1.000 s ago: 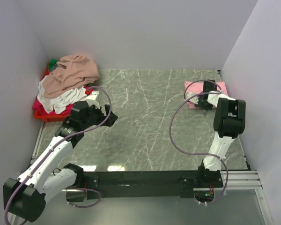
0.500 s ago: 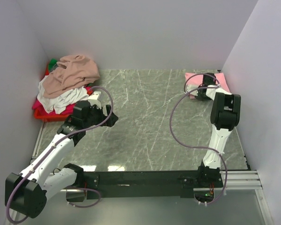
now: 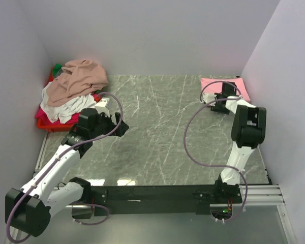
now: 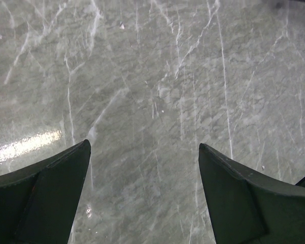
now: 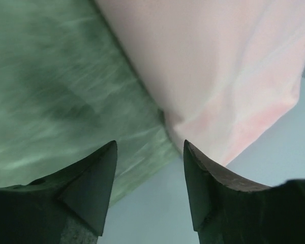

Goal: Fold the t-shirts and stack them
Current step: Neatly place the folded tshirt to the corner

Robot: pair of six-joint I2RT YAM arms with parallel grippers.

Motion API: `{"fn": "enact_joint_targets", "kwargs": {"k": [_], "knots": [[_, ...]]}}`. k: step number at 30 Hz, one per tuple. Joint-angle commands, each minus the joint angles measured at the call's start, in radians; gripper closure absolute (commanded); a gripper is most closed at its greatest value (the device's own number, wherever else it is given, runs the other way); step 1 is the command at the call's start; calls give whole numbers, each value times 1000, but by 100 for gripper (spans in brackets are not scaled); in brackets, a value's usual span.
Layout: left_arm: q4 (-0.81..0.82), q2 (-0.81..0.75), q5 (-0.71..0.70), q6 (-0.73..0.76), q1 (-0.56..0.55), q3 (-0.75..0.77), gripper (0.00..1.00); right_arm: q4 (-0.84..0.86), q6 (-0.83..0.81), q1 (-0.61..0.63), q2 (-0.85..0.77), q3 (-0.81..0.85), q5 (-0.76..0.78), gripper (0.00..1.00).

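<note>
A folded light pink t-shirt lies flat in the far right corner of the table; it also shows in the right wrist view. My right gripper is open and empty at the shirt's near edge, pointing toward the wall. A pile of t-shirts sits at the far left: tan on top, white, magenta and green beneath. My left gripper is open and empty over bare marble, to the right of the pile.
The pile rests in a red plastic basket against the left wall. Grey walls close in the marble table on the left, back and right. A purple cable loops from the right arm over the table.
The pink shirt has slid a little farther back in the far right corner with my right gripper, which now stands open at its edge. The left arm has barely moved.
</note>
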Motion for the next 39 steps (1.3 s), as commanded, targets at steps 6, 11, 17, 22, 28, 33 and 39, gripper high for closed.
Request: {"fn": "enact_joint_targets", "kwargs": {"k": [6,11,17,22,28,33,39], "knots": [[37,-51,11,12,-1,86,8,-188,297,6,-323,-8,-294,37],[-14,-98,2,35,-1,88,8,-215,293,7,-213,53,-236,37],[9,-172,-2,55,-1,25,7,-227,232,-7,-54,165,-169,37],[26,-121,22,66,-1,17,7,-216,209,-11,46,228,-113,37],[24,-80,41,76,0,19,8,-189,199,-10,105,264,-83,37],[30,-84,45,75,0,8,7,-161,178,-10,124,264,-64,38],[29,-61,57,81,0,16,8,-176,167,-11,180,306,-45,43]]}}
